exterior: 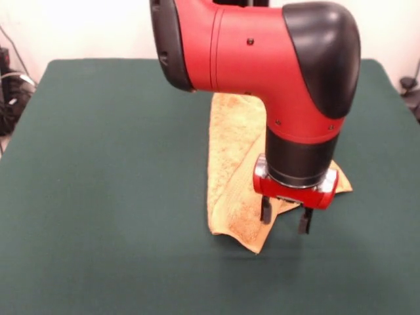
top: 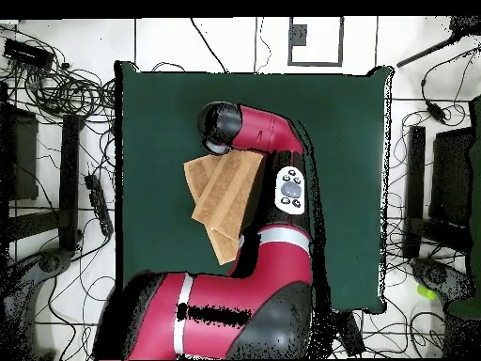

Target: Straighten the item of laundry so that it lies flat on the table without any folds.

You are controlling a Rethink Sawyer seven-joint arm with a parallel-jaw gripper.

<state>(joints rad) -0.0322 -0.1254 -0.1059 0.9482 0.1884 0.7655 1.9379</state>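
Near the middle of the table [exterior: 98, 197], the towel [exterior: 233, 164] is lying folded over on itself in a long, narrow shape, with one layer doubled across another and a small corner poking out on the far side of the arm. Above its near end, the gripper [exterior: 285, 219] is hanging with its two fingers spread apart and holding nothing; one fingertip is hovering over the towel's edge while the other is sitting over bare green cloth just beside it. Seen from overhead, the arm [top: 272, 132] is covering part of the towel [top: 221, 197], and the overlapping layers are showing as a slanted stack. Judging by this, the job is standing at the grasping step: the fold is not yet undone. Next, the fingers would need to be closing on only the top layer at its free edge, then drawing it outward, away from the fold, so the hidden half spreads flat.
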